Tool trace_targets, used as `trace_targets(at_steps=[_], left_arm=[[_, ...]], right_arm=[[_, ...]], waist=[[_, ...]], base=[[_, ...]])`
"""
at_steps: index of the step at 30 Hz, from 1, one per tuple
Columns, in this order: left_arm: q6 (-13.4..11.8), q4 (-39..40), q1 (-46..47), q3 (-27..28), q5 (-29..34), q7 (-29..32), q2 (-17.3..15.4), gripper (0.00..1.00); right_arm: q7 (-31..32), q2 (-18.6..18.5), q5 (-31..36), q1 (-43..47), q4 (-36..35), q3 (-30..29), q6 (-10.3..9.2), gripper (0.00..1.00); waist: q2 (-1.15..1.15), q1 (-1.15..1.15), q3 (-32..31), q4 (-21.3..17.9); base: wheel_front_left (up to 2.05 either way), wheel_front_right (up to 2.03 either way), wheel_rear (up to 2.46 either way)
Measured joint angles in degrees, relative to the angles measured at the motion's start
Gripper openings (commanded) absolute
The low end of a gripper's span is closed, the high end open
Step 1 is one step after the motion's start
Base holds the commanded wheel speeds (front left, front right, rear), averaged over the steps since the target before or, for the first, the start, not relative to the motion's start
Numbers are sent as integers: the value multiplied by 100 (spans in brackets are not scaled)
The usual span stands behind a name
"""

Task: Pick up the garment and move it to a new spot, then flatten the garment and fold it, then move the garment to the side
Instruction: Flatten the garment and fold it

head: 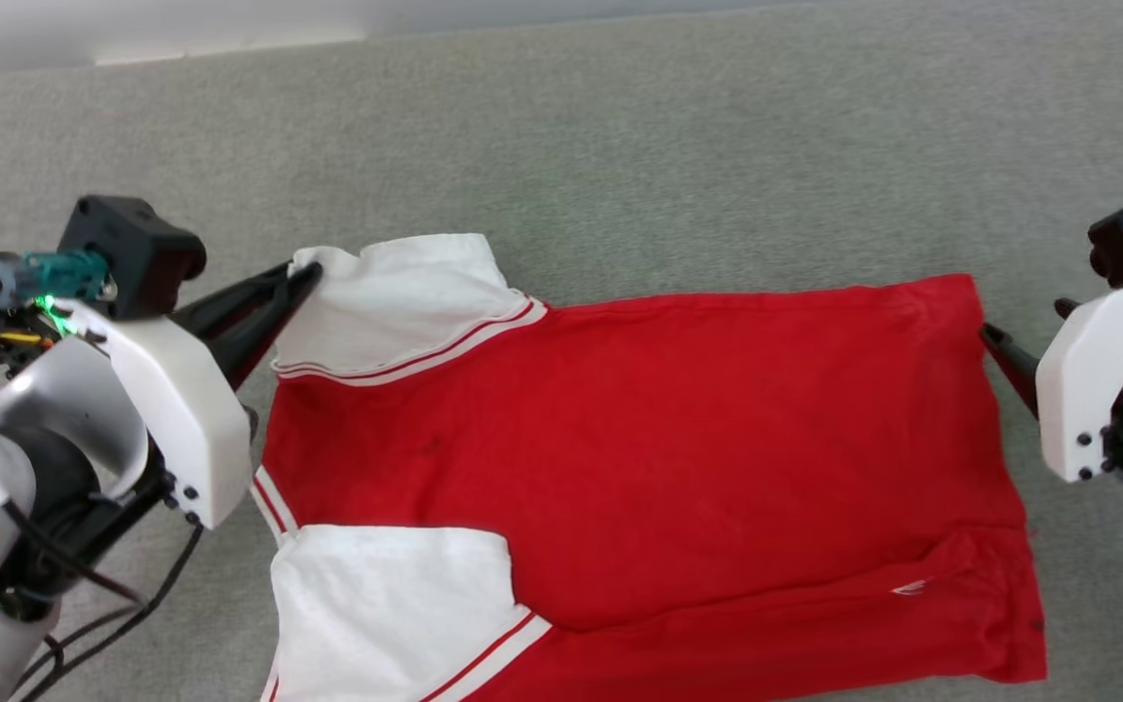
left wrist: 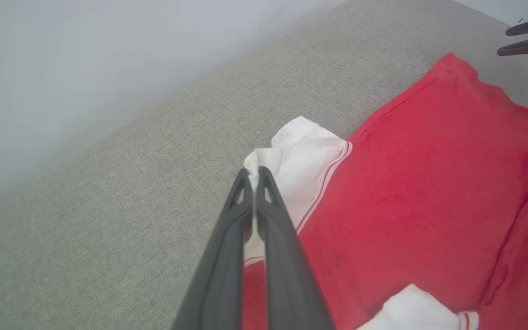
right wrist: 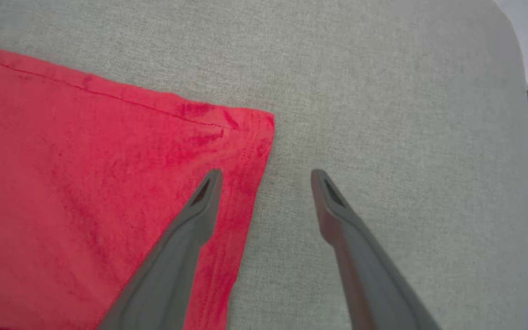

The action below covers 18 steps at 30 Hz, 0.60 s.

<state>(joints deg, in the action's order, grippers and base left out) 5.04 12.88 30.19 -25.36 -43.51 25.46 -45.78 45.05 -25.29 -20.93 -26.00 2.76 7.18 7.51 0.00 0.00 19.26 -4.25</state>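
Head view: the garment lies spread on a grey fabric surface, red body and white sleeves, stretched between the two pincers. The left pincer is closed, its tips pinching the edge of the far white sleeve. The right pincer sits just beside the red hem corner, partly hidden by its white housing.

Left wrist view: the left pincer has its fingers pressed together with a fold of white sleeve nipped at the tips. The garment runs off to the right of them. The right pincer is far ahead past the hem corner, fingers apart.

Right wrist view: the right pincer is spread wide and holds nothing. One finger is over the garment corner, the other over bare grey surface. The hem edge passes between the tips. Contact with the cloth cannot be told.
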Motion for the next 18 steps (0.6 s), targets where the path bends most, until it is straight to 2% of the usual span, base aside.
trace_targets(at_steps=[4, 7, 11, 18], left_arm=[[-76, 397, -172, 0, 60, -96, -24, 0], [-107, 572, -209, -38, 116, -104, -14, 0], [-125, 715, -196, -88, 205, -170, 59, 0], [-123, 735, -177, -199, 235, -279, 193, 0]], right_arm=[[616, -57, -127, -347, 403, -46, 0, 100], [850, -71, -238, -531, 708, -90, 0, 100], [853, -235, -99, -705, 1087, -16, 0, 100], [559, -250, -193, -750, 1464, 211, -14, 100]], waist=[[0, 0, 153, 187], [0, 0, 277, 341], [0, 0, 443, 541], [0, 0, 591, 826]], base=[[0, 0, 0], [0, 0, 0], [0, 0, 0], [0, 0, 0]])
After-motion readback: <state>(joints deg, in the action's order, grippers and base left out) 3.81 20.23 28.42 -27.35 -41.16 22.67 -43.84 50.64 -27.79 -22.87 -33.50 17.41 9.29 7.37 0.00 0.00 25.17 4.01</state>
